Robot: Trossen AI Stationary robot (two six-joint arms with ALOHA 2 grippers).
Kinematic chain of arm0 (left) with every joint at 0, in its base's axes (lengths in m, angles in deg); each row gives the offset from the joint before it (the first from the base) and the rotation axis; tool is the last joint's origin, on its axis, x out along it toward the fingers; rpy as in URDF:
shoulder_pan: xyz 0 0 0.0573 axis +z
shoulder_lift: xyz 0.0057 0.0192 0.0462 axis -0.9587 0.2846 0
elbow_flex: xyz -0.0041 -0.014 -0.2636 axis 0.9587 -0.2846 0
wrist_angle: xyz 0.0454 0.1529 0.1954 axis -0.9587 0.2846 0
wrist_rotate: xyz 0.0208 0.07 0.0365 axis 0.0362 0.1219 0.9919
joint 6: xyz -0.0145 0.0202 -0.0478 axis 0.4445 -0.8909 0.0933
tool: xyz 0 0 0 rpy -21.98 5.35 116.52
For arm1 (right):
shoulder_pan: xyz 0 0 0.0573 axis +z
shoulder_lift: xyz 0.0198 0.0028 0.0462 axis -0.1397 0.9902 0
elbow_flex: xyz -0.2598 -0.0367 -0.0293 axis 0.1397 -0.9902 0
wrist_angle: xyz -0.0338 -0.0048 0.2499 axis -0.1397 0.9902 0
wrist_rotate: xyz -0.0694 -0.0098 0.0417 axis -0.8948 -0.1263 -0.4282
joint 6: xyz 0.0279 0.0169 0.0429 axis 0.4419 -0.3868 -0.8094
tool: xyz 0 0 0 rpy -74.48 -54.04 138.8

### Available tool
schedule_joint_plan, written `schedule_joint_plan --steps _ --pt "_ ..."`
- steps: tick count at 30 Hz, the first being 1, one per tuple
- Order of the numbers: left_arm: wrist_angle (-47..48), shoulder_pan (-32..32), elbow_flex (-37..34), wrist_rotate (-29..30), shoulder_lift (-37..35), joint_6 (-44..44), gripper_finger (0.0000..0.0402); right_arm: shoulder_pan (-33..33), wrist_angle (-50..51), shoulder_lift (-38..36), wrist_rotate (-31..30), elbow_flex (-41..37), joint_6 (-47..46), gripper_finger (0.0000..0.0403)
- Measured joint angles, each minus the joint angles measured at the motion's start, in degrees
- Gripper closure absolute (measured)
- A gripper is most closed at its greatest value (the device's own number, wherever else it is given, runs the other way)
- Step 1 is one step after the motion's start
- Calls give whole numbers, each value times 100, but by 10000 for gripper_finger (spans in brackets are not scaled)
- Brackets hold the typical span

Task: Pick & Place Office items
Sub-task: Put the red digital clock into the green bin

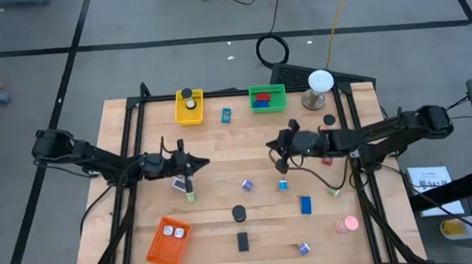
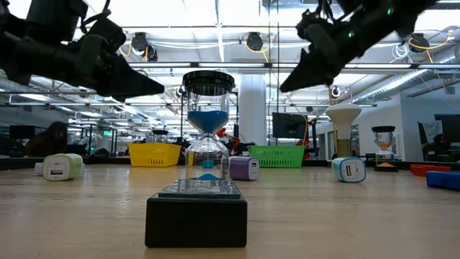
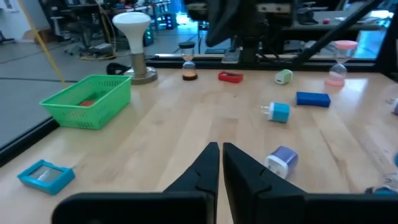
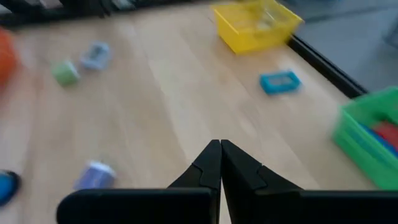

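Small office items lie scattered on the wooden table: a purple charger [image 1: 246, 184], a cyan charger [image 1: 282, 184], a blue block [image 1: 305, 204], a black block [image 1: 243, 241], a pink piece [image 1: 346, 223] and a cyan clip [image 1: 226, 114]. My left gripper [image 1: 200, 161] [image 3: 220, 147] hovers shut above the table's left-middle, near a green piece [image 1: 190, 196]. My right gripper [image 1: 275, 150] [image 4: 219, 144] hovers shut right of centre, behind the cyan charger. Both grippers are empty.
A yellow basket [image 1: 188, 106] and a green basket [image 1: 267, 98] stand at the far edge, and an orange basket [image 1: 169, 241] stands at the near left. A white flat-topped bulb on a grey stand [image 1: 320, 84] is at the far right. A blue-sand hourglass [image 2: 207, 144] stands near the front.
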Motion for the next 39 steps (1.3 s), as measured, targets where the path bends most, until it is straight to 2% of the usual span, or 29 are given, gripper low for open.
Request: schedule_joint_plan --steps 5,11,18,23,26,30,39 --pt "-2 24 0 0 0 -9 376 804 1857 88 -891 751 -1198 402" --pt "-7 24 0 0 0 -9 376 1677 3454 228 -1626 853 -3315 403" --pt "-15 24 0 0 0 -11 376 1766 5761 251 -1567 848 -5621 390" --pt "-15 24 2 0 0 -11 376 1349 7210 249 -1059 760 -6357 369" --pt "-15 24 2 0 0 -12 376 1099 7531 249 -702 553 -6431 372" --pt "-14 24 2 0 0 -12 376 820 7249 249 -322 48 -6394 397" --pt "-12 24 2 0 0 -11 376 153 6658 249 -294 -781 -6185 401"
